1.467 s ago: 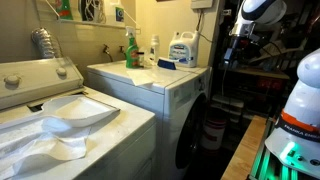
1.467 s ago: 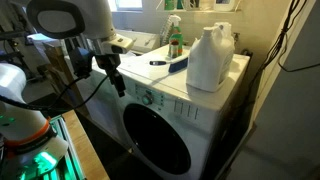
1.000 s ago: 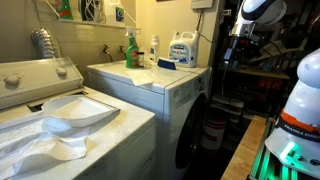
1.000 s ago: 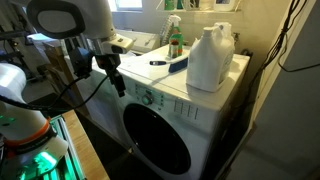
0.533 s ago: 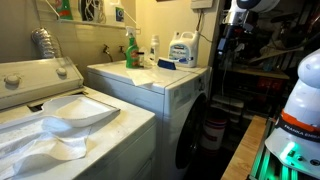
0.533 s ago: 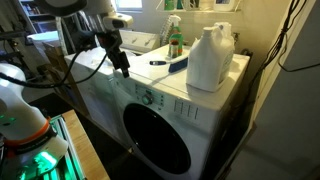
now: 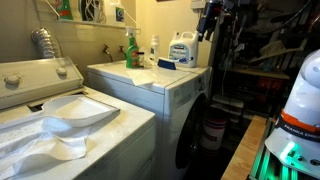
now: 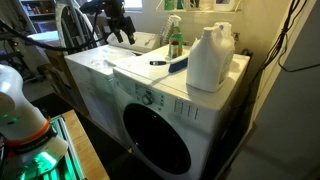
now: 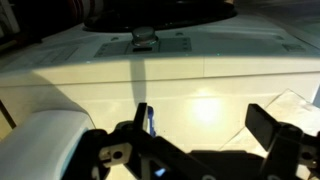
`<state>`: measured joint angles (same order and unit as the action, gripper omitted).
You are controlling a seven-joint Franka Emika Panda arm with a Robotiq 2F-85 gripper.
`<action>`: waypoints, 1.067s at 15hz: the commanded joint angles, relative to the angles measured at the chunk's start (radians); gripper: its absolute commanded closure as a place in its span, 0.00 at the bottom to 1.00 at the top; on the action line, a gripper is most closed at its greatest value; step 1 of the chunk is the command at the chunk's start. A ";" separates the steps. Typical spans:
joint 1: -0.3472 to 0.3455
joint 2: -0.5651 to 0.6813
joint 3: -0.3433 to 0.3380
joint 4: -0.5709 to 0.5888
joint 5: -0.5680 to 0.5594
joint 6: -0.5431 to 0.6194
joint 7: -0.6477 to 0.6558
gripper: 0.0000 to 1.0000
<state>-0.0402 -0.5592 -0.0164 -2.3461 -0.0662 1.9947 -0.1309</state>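
My gripper (image 8: 122,27) is open and empty, held in the air above the white front-loading washer (image 8: 150,100); it also shows in an exterior view (image 7: 207,25). In the wrist view the two dark fingers (image 9: 205,125) are spread apart over the white machine top (image 9: 180,75), with a small blue item (image 9: 151,120) by the left finger. A large white detergent jug (image 8: 210,58) stands on the washer top, and shows with its blue label in an exterior view (image 7: 181,50). A flat blue item (image 8: 172,65) and a small black item (image 8: 157,62) lie beside it.
A green spray bottle (image 7: 130,48) and a white bottle (image 7: 154,48) stand at the washer's back. A top-loading machine (image 7: 30,75) with white cloth (image 7: 60,120) stands alongside. The round door (image 8: 155,138) faces the floor space. A white rounded object (image 9: 40,145) is at the wrist view's lower left.
The arm has risen from beside the washer's front corner and swung over the washer top, towards the back. The things on the washer have not moved.
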 commanded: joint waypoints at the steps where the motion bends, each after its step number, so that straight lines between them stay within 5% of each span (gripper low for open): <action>1: 0.054 0.172 0.009 0.145 0.061 -0.007 0.019 0.00; 5: 0.070 0.323 0.035 0.248 0.075 0.074 0.063 0.00; 6: 0.065 0.247 0.033 0.191 0.050 0.051 0.046 0.00; 16: 0.069 0.331 0.039 0.254 0.052 0.074 0.057 0.00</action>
<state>0.0270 -0.2288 0.0245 -2.0939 -0.0135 2.0711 -0.0746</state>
